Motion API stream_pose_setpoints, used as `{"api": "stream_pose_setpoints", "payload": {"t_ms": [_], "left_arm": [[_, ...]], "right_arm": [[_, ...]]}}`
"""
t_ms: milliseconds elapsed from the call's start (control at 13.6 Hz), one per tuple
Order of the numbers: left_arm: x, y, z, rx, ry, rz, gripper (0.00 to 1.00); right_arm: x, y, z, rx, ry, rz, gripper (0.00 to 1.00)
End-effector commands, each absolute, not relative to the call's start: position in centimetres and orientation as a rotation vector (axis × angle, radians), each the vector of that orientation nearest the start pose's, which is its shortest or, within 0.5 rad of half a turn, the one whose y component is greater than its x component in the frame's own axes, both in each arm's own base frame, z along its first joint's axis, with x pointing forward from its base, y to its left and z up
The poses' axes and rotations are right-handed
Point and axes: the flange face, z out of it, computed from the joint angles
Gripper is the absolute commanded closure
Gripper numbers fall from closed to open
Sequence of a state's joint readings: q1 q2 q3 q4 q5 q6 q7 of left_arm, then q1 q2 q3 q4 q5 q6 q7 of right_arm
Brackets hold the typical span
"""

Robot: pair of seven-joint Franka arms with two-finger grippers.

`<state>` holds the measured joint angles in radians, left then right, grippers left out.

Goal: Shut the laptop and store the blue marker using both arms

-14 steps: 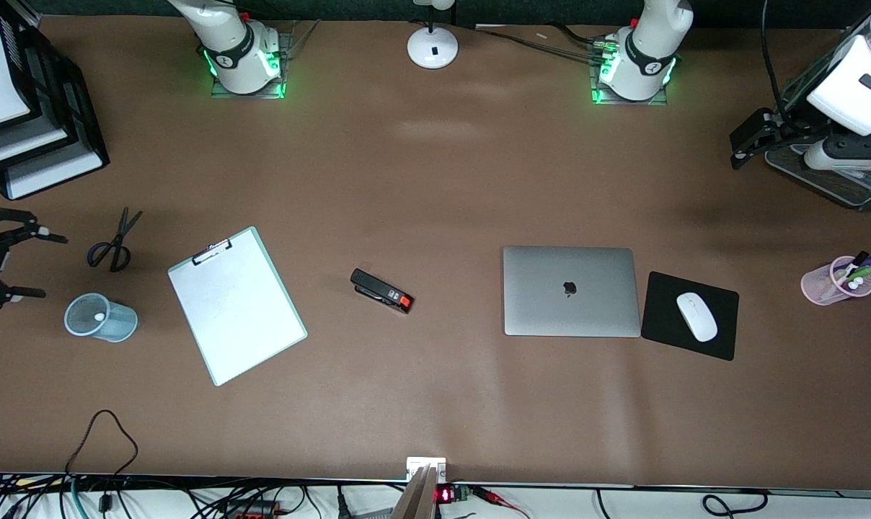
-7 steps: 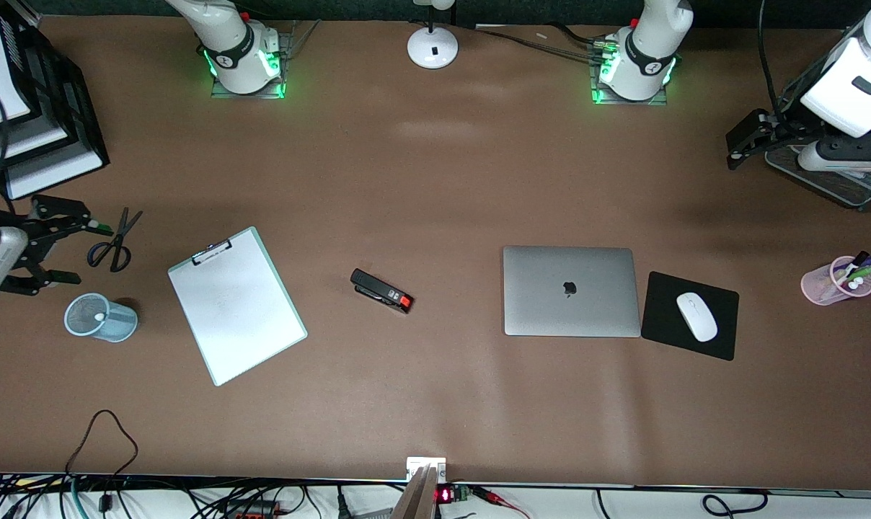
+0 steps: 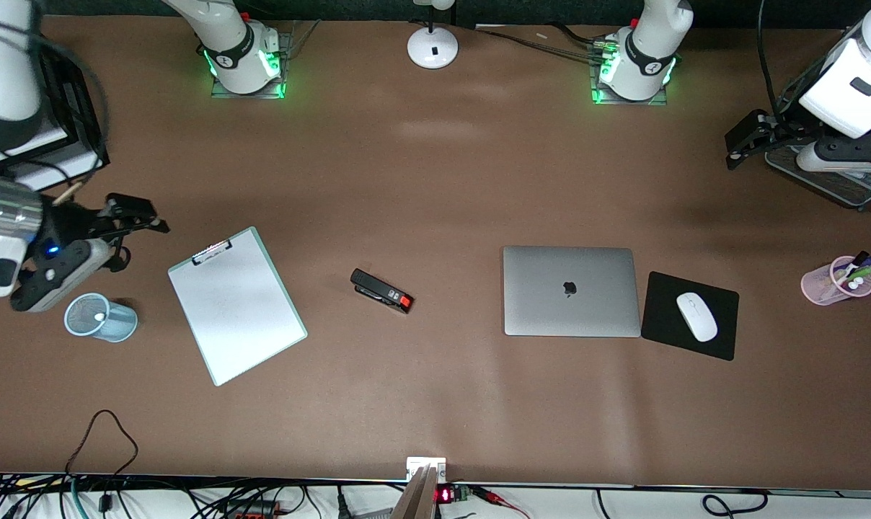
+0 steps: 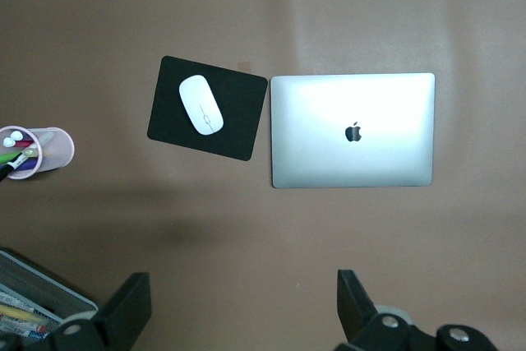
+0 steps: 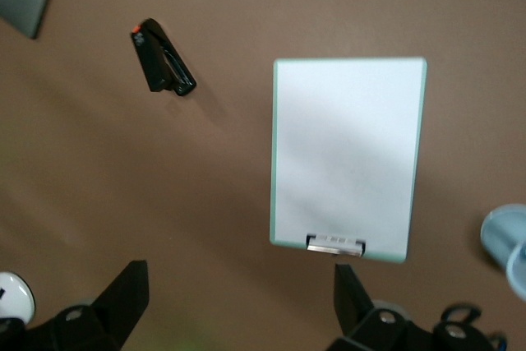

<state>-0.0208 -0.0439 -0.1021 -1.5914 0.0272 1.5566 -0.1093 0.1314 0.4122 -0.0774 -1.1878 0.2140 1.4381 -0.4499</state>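
I'm seeing the silver-grey laptop (image 3: 570,291) lying shut beside the black mouse pad (image 3: 690,315). Both grippers are hanging spread and empty: right gripper (image 3: 129,229) over the scissors spot, left gripper (image 3: 744,142) near the wire tray (image 3: 836,184).

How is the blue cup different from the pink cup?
The blue cup is mesh and stands upright, near the right arm's end of the table; the pink cup is see-through and stands at the left arm's end. The pink cup holds several pens; the blue cup shows only a small white tip inside. Both are small pen holders.
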Motion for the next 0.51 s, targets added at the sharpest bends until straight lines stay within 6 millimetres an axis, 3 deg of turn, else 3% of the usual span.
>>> {"api": "stream_pose_setpoints", "payload": {"t_ms": [0,294,440], "left_arm": [[53.2,-6.5,63.9,-3.108,0.054,-0.031,0.0],[53.2,-6.5,63.8,-3.108,0.052,-0.031,0.0],[53.3,-6.5,63.8,-3.108,0.052,-0.031,0.0]], "right_arm": [[62.9,7.8,54.6,-2.943,-0.514,0.271,0.0],[61.0,6.8,55.1,-3.118,-0.249,0.338,0.0],[60.5,3.7,56.5,-3.197,-0.173,0.267,0.0]]}}
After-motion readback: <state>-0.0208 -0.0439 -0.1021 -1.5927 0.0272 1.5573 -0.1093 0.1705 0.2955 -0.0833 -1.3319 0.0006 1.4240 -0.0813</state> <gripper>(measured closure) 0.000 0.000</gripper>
